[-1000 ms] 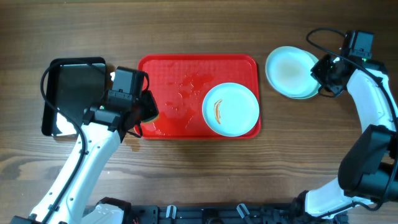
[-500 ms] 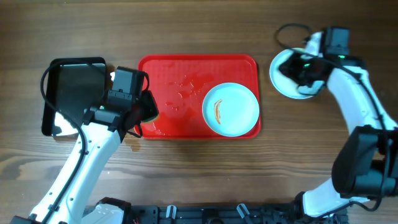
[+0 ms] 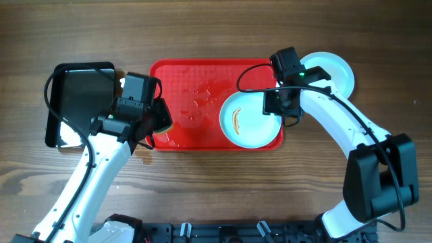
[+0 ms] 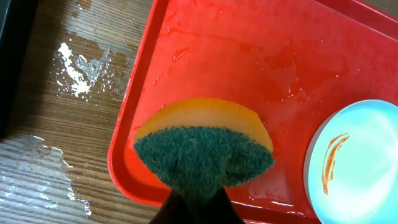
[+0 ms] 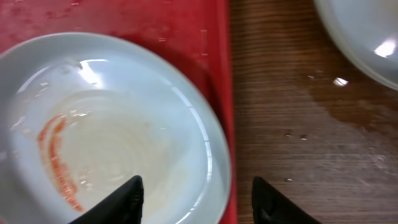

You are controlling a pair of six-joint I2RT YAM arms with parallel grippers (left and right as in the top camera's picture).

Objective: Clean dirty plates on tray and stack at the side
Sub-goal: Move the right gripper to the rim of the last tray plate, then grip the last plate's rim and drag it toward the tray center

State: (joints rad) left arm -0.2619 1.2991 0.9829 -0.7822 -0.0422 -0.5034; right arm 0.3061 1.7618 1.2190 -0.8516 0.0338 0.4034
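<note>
Left wrist alone: sponge [image 4: 204, 146] over tray [image 4: 249, 56]

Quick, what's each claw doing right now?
Left claw: shut on the scrub sponge.
Right claw: open, holding nothing, over the smeared plate edge.

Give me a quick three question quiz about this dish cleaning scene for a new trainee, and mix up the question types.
1. True or false: the plate on the red tray is spotless.
2. What does the left end effector hold? A) a sponge B) a cloth C) nothing
3. Fill in the blank: the right end effector, above the plate's right rim, is ___ (open or shut).

Key:
1. False; the plate has an orange smear.
2. A
3. open
</note>
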